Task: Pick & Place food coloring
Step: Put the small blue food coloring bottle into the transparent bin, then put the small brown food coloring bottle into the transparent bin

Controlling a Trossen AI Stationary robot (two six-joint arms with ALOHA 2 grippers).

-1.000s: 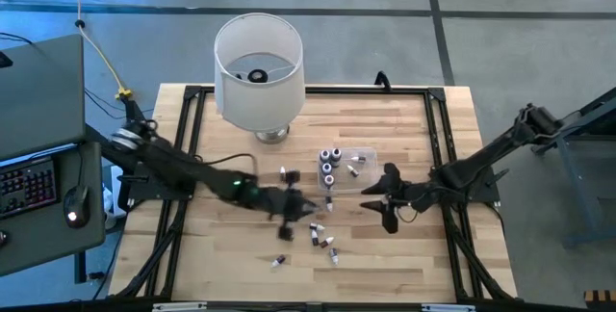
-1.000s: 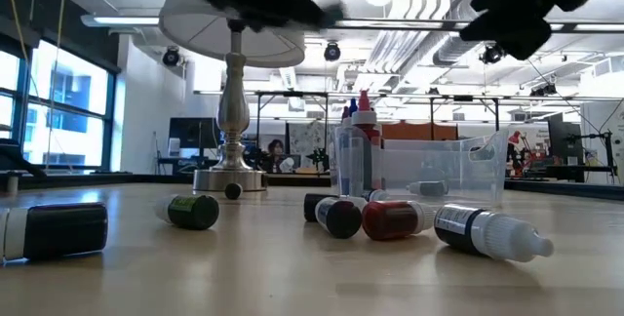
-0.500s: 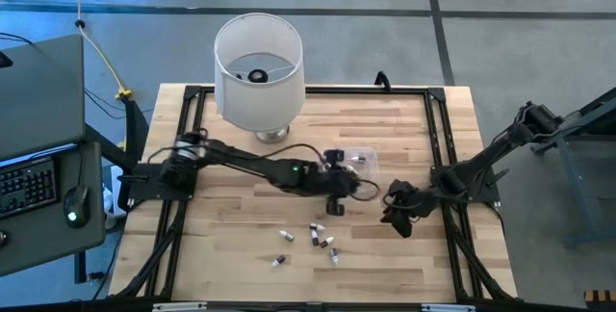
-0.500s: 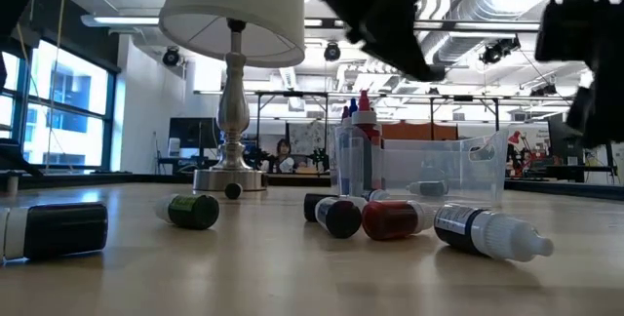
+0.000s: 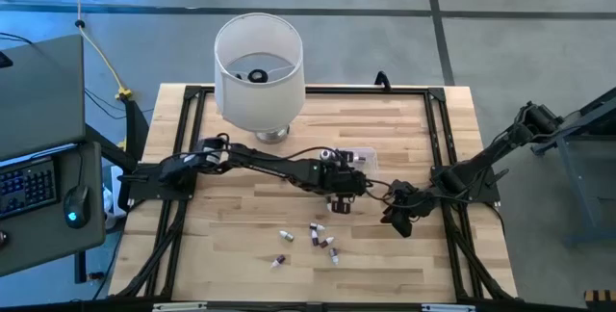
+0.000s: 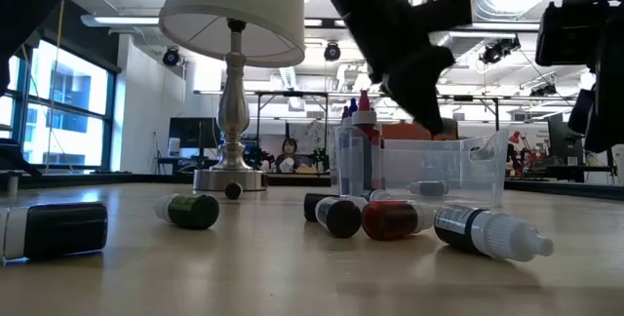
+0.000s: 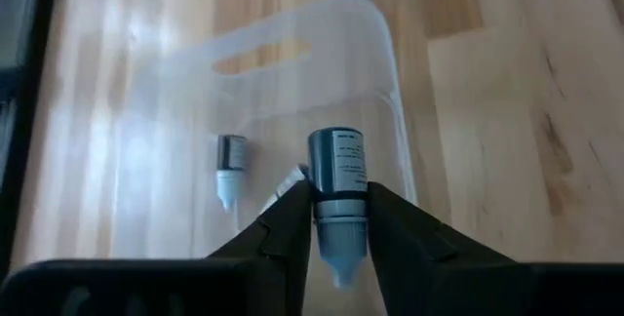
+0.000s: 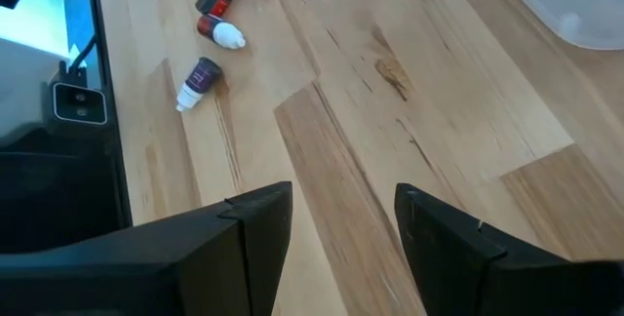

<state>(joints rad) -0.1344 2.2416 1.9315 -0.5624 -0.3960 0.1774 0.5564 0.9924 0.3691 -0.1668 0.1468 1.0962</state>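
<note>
While I watched the overhead feed, both arms sat mid-frame on the table point(image 5: 241, 254).
Left gripper point(image 7: 339, 220): over the clear tub point(image 7: 380, 82) at frame centre, fingers clamped on a dark food coloring bottle point(image 7: 337, 184), tip toward the camera.
Tub contents: another bottle point(image 7: 230, 165) lay flat inside; a few stood upright point(image 6: 361, 145).
Right gripper point(image 8: 341, 220): right of centre, fingers apart, nothing between them.
Loose bottles point(image 5: 320, 240): scattered lower centre, well apart from the lamp point(image 5: 258, 71) at upper left.
</note>
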